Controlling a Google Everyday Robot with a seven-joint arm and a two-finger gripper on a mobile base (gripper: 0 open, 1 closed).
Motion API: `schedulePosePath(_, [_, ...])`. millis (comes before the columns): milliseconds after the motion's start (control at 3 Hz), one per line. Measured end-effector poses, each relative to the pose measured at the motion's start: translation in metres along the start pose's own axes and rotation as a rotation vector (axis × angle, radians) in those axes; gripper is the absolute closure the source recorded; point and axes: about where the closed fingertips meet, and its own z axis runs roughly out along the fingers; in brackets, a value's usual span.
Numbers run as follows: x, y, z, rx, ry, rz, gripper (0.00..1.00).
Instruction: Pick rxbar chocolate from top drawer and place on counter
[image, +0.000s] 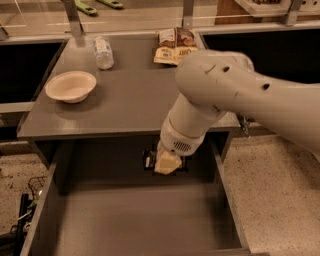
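The top drawer (44, 210) is pulled open below the counter's front edge, and its floor is bare. My gripper (167, 164) hangs above the back of the drawer, just under the front edge of the counter (130, 102). It is shut on the rxbar chocolate (149, 160), a small black wrapper that sticks out to the left of the tan fingertips and is lifted off the drawer floor. My arm comes in from the right and covers the counter's right front corner.
On the counter stand a white bowl (71, 86) at the left, a plastic bottle (103, 52) lying at the back, and tan-and-brown snack bags (175, 46) at the back right. Black recessed bins (25, 65) flank the counter.
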Motion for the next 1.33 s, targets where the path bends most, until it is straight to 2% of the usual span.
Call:
schedulePosePath(667, [-0.005,-0.019,-0.085,0.156,0.039,0.000,1.00])
schedulePosePath(1000, [-0.006,-0.049,-0.123,0.231,0.035,0.026,1.00])
schedulePosePath(1333, [-0.006,-0.050,-0.122,0.230,0.033,0.025,1.00])
